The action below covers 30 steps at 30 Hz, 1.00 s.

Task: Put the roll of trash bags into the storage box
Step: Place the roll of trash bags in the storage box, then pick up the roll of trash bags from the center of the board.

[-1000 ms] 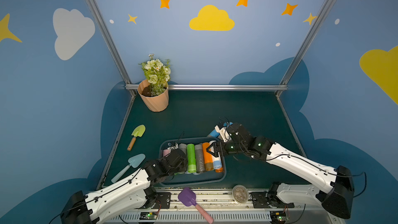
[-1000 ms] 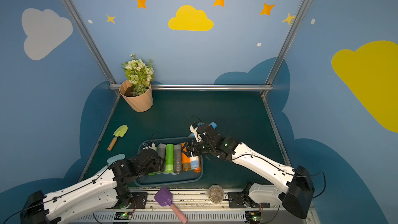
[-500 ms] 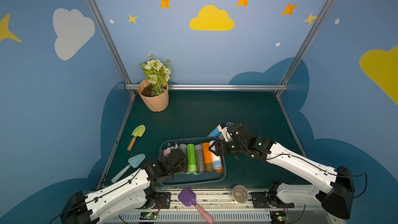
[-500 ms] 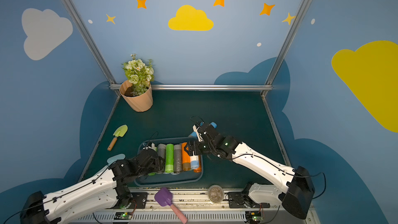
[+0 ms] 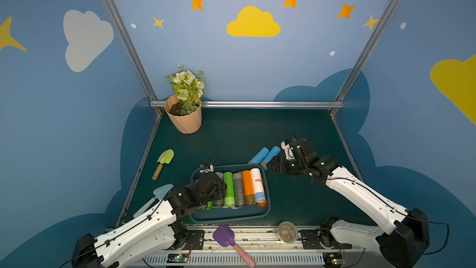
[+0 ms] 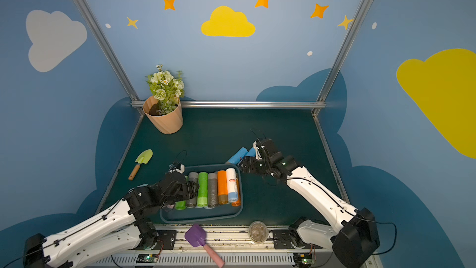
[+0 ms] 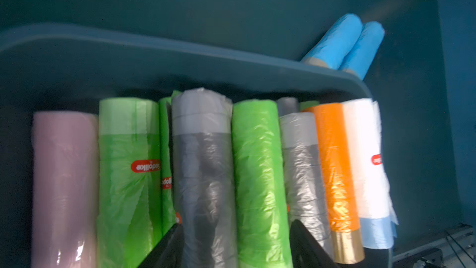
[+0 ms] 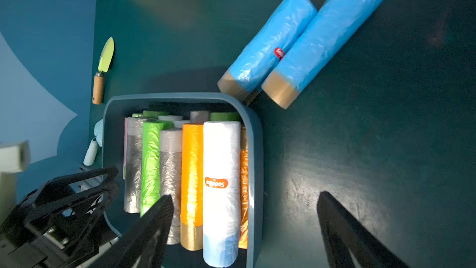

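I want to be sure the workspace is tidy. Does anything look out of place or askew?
Yes. Two blue rolls lie slanted on the table outside the storage box, by its far right corner; the other rolls sit in a row inside. A purple scoop lies on the front rail.

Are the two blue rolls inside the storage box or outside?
Outside: both blue rolls lie on the table, beside a corner of the storage box.

Crinkled glossy plastic wraps the rolls point(image 7: 257, 166) (storage box point(image 7: 180, 58) smooth plastic)
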Available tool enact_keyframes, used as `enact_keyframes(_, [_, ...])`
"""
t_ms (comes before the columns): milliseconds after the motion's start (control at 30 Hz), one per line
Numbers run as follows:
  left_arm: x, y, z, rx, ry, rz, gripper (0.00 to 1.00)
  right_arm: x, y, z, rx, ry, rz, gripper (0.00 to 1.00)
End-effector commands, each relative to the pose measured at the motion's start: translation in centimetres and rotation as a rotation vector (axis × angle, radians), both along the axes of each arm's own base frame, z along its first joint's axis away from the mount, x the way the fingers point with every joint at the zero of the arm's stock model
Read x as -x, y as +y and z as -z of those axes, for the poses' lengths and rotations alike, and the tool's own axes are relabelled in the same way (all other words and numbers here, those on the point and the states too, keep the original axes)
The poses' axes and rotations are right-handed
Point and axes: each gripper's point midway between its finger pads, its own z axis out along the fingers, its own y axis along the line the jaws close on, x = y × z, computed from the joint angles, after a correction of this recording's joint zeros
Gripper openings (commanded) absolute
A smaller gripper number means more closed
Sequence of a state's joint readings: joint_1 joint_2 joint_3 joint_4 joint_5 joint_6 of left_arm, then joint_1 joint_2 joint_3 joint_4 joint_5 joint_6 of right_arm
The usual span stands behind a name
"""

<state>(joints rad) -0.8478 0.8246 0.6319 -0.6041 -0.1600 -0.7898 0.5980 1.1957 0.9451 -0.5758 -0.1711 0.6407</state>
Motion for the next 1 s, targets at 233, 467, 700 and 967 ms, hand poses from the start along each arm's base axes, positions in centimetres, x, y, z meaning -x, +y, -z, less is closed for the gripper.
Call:
enact_keyframes(233, [-2.8,-5.8,-4.8,0.089,-0.120,0.205,0.84,-3.7,-1.6,4.0,0.073,0.123,0.022,0.85])
enact_keyframes(467, [-3.7,-10.7,-6.3,0.143,-0.188,0.382,0.94,-8.0,-2.2,6.8,0.122,0.132,0.122,0.85])
enact_keyframes(700, [-3.8,-14.1,-7.4,0.184,-0.253,0.492,0.96,-11.6,-2.6,8.9,0.135,0.132,0.200,0.78])
enact_keyframes(967, [-2.6,-17.1,-7.8,0.202,-0.281,0.611,1.00,-14.3,-2.9,11.7,0.156,0.152,0.252,0.75])
